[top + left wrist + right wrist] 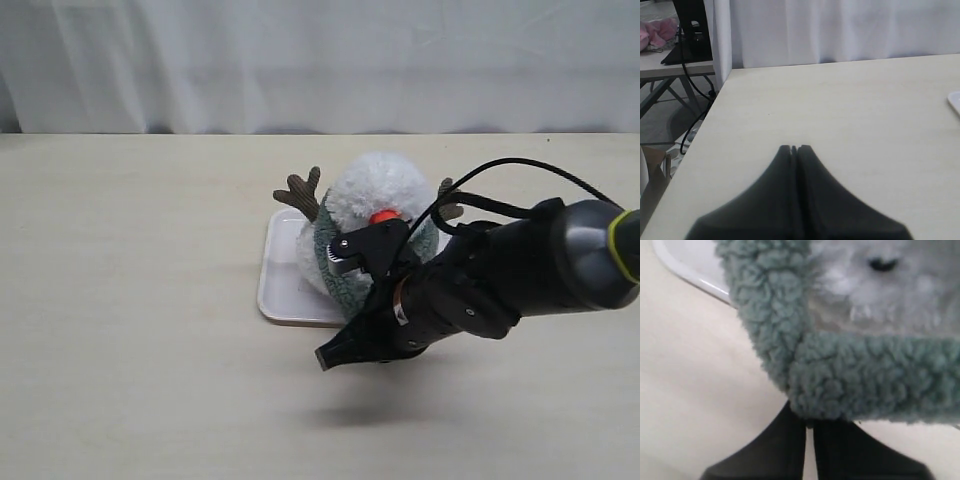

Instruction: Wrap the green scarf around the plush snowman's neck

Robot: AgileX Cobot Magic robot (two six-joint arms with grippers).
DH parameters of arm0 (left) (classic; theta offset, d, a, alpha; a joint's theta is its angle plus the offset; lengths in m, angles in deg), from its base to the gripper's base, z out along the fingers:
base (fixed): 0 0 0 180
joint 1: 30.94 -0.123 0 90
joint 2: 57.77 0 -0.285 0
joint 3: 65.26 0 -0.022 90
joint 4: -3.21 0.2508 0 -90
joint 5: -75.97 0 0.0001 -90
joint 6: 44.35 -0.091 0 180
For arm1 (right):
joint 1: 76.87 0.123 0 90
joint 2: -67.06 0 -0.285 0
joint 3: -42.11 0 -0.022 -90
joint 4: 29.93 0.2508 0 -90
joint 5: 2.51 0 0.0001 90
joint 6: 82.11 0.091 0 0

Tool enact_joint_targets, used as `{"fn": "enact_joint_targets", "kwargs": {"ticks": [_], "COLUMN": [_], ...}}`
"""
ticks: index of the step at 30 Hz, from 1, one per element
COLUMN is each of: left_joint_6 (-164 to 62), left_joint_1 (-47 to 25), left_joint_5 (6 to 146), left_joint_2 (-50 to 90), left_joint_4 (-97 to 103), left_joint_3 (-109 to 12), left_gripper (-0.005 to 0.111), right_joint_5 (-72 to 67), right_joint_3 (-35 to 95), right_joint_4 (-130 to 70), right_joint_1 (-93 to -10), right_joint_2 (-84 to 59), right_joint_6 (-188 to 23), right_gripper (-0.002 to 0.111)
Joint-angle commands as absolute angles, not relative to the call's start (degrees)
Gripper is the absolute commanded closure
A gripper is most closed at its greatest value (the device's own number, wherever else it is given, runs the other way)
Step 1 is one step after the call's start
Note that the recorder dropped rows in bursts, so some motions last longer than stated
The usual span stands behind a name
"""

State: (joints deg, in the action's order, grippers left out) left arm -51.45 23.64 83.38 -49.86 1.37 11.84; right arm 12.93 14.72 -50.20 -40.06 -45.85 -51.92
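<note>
The plush snowman (378, 185) stands on a white tray (283, 290), its orange nose (383, 215) facing the camera. The green scarf (338, 278) lies around its front below the head. My right gripper (352, 258) reaches in front of the toy and hides part of its body. In the right wrist view the gripper (810, 422) is shut on a fold of the green scarf (865, 375), with the snowman's white fur (900, 300) behind it. My left gripper (794, 148) is shut and empty over bare table, outside the exterior view.
A brown twig arm (300, 190) sticks out at the toy's left. A corner of the tray (955, 102) shows in the left wrist view, as do the table's edge, cables and a stand (690, 35). A white curtain (320, 60) hangs behind the table.
</note>
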Motion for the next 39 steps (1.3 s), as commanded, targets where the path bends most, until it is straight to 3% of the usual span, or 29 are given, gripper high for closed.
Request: {"fn": "enact_joint_targets", "kwargs": {"ticks": [1, 20, 23, 31, 39], "left_joint_6": [-51.44, -51.44, -51.44, -51.44, -51.44], "left_joint_1": [23.77, 23.77, 23.77, 23.77, 23.77], "left_joint_5": [81.58, 81.58, 81.58, 81.58, 81.58], "left_joint_2": [-49.99, -49.99, -49.99, -49.99, -49.99], "left_joint_4": [0.61, 0.61, 0.61, 0.61, 0.61], "left_joint_3": [11.95, 11.95, 11.95, 11.95, 11.95], "left_gripper": [0.107, 0.107, 0.107, 0.107, 0.107], "right_joint_5": [20.62, 22.69, 23.05, 26.63, 43.0], "right_joint_3": [14.82, 14.82, 14.82, 14.82, 14.42], "right_joint_4": [-54.3, -60.81, -58.81, -37.61, -34.64], "right_joint_1": [-40.42, -40.09, -40.09, -40.09, -40.09], "right_joint_2": [-43.03, -44.22, -43.99, -39.65, -25.79], "right_joint_6": [-52.64, -43.68, -44.28, -61.89, -63.02], "right_gripper": [0.104, 0.104, 0.095, 0.049, 0.05]}}
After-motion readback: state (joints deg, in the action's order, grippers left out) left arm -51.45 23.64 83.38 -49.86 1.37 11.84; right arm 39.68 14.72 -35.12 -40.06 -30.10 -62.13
